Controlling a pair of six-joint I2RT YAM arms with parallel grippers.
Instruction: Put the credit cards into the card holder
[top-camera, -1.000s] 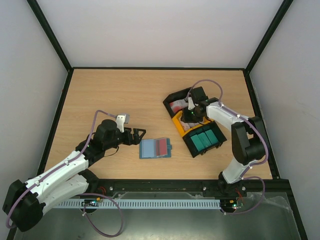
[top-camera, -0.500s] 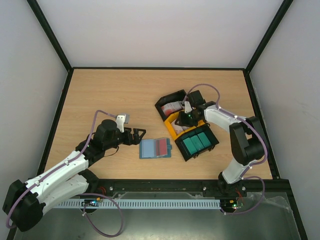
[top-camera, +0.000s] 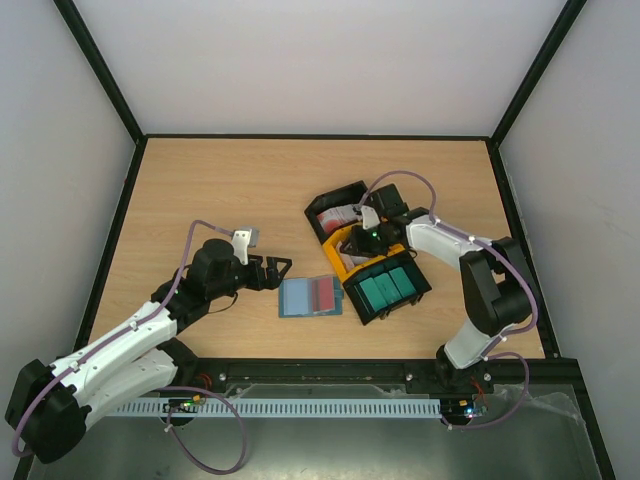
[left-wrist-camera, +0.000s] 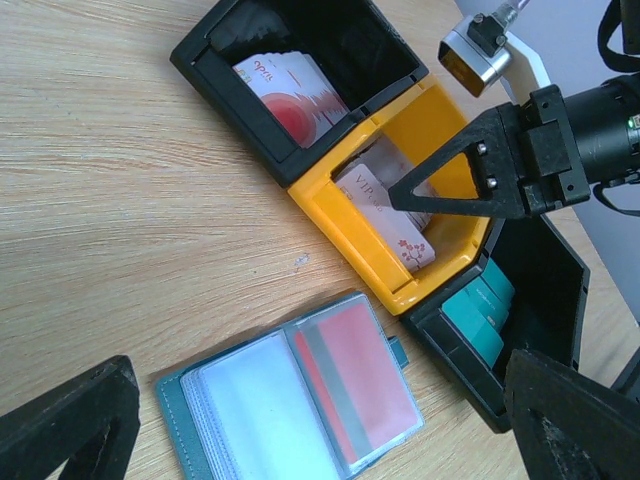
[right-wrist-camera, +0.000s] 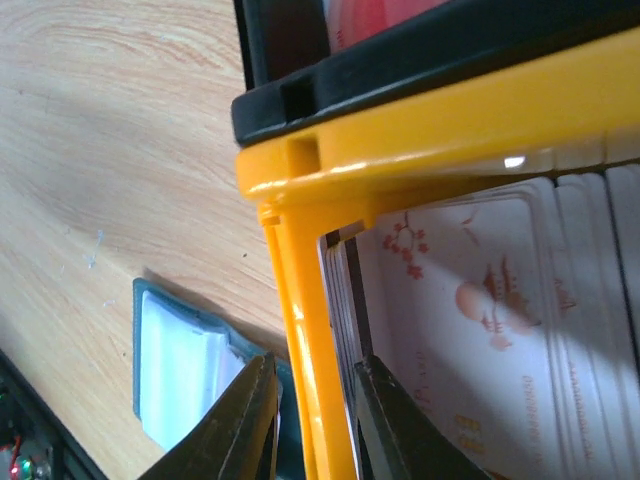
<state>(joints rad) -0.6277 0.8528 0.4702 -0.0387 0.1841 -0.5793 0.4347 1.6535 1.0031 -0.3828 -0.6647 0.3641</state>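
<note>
Evidently the right end effector clamps a wall of the yellow bin, likely to drag the credit cards beside it closer, while the left end effector hovers wide open.

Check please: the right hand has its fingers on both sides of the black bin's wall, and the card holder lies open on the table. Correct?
The bin is wrong: the right wrist view shows the right hand astride the wall of the yellow bin. The card holder does lie open on the table.
</note>
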